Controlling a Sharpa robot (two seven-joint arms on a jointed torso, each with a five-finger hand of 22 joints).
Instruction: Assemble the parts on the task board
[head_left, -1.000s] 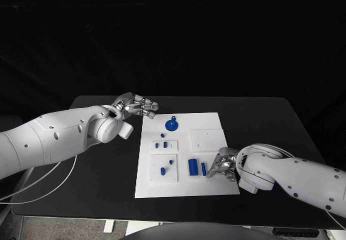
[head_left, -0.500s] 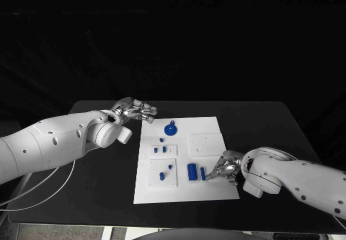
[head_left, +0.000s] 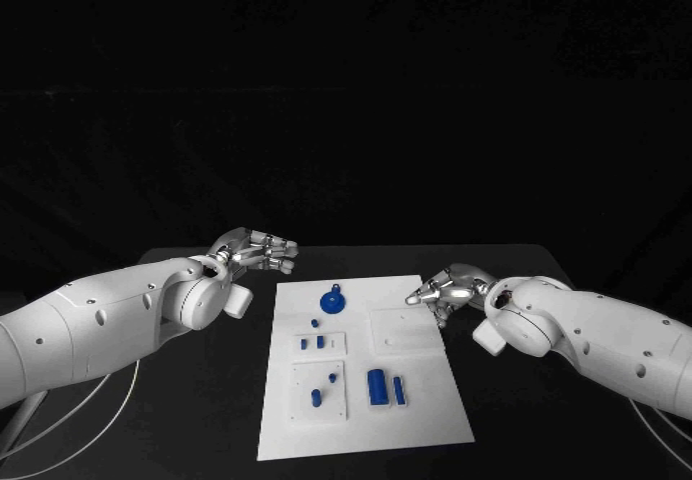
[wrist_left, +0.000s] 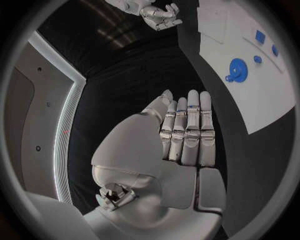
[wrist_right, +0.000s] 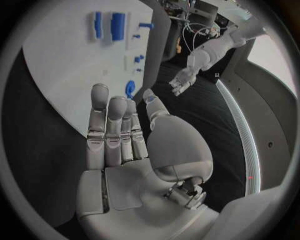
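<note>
A: What is obscured or hard to make out?

B: The near edge of the task board (head_left: 433, 420) runs close to the bottom of the head view. The small blue parts (head_left: 313, 342) are too small to tell their shapes. The far end of the table (head_left: 361, 262) fades into the dark background.

A: Describe the task board.

B: A white rectangular plate lying flat in the middle of the black table, long side running away from the robot. It carries raised white plates. At its far end lies a round blue part (head_left: 333, 301) with a small tab. Nearer, two small blue parts sit side by side on one oblong plate; more small ones sit on the next. Beside those stands a larger blue block (head_left: 378, 386) with a thin blue bar (head_left: 398, 390) just beside it.

A: Left robot hand?

B: The left robot hand (head_left: 257, 249) hangs over bare table beyond the board's far left corner. It holds nothing; the left wrist view shows its fingers (wrist_left: 190, 130) straight and side by side.

A: Right robot hand?

B: The right robot hand (head_left: 450, 288) hangs at the board's far right edge, also released and holding nothing, fingers (wrist_right: 112, 127) extended in the right wrist view.
</note>
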